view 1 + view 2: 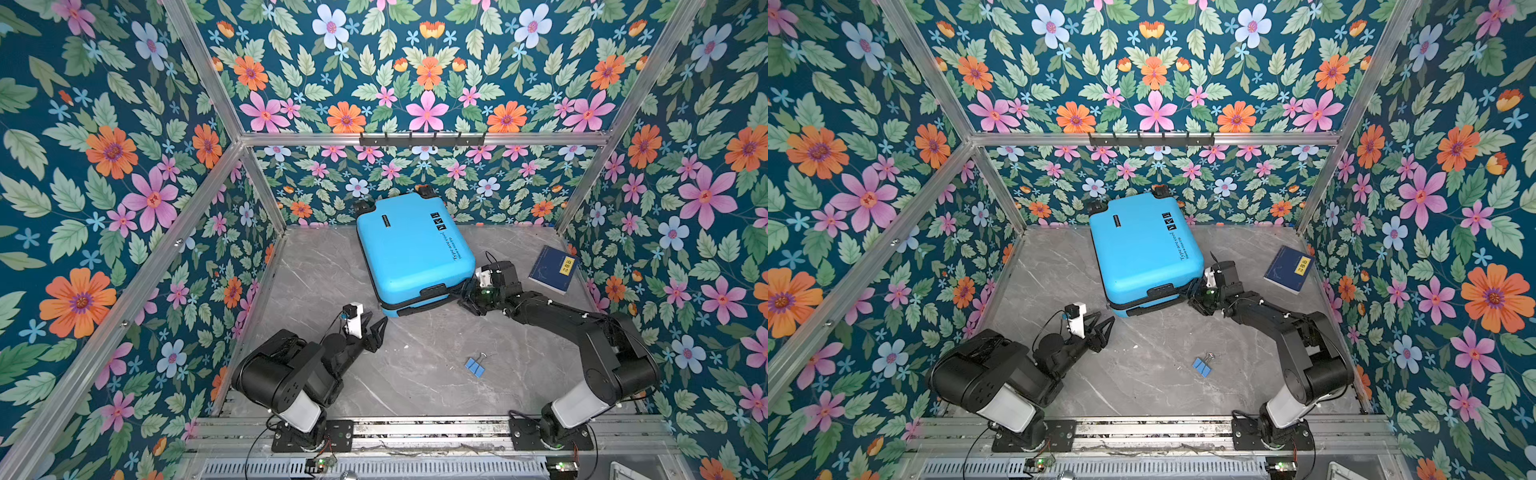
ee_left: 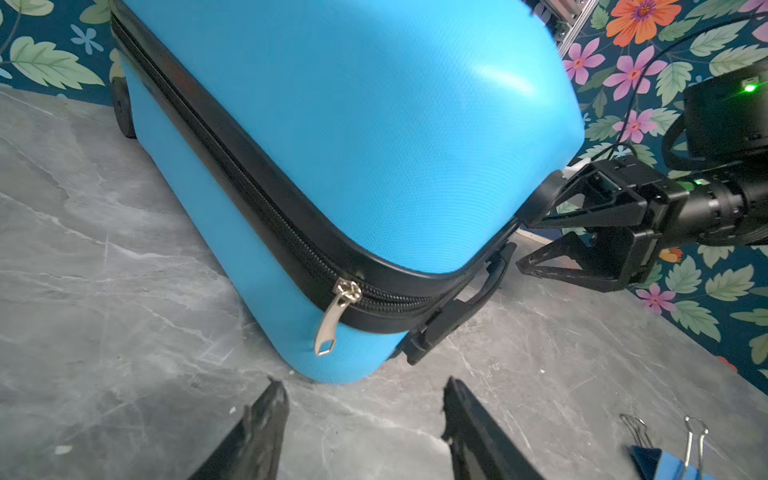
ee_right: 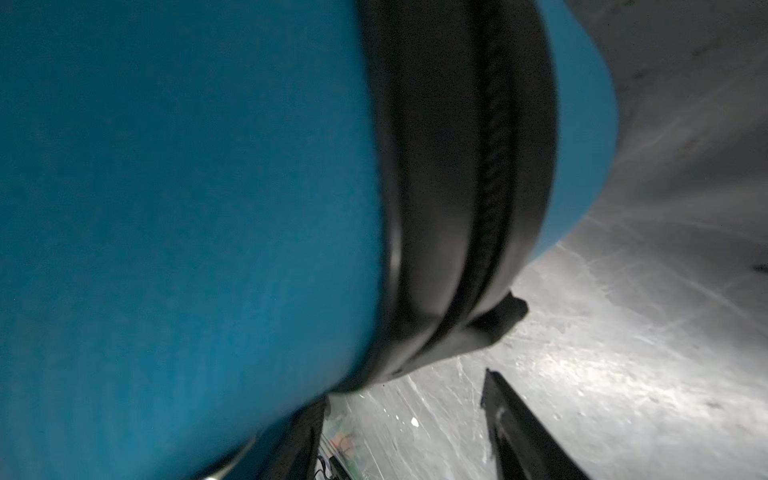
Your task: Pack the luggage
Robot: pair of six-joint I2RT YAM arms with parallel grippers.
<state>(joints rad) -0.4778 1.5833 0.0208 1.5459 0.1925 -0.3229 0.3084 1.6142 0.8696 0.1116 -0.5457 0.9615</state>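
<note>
Small sky-blue hard-shell suitcase (image 1: pixel 411 249) lay shut & zipped at the back of the grey marble table (image 1: pixel 415 374). L claw (image 2: pixel 362 388) was wide, empty, near the silver zip tab (image 2: pixel 334 322). R claw (image 2: pixel 528 235) was wide too, touching a corner. Prob. step: unzipping. Next: pinch that thin tab.

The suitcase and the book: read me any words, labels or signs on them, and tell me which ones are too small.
"are cool": black script on the luggage shell; the word before it is unclear.
The smaller line beside the script: too small to read.
Three black stickers on the shell: white marks, unreadable.
Small black tag on the shell: unreadable.
Yellow label on the book: dark characters, too small to read.
</note>
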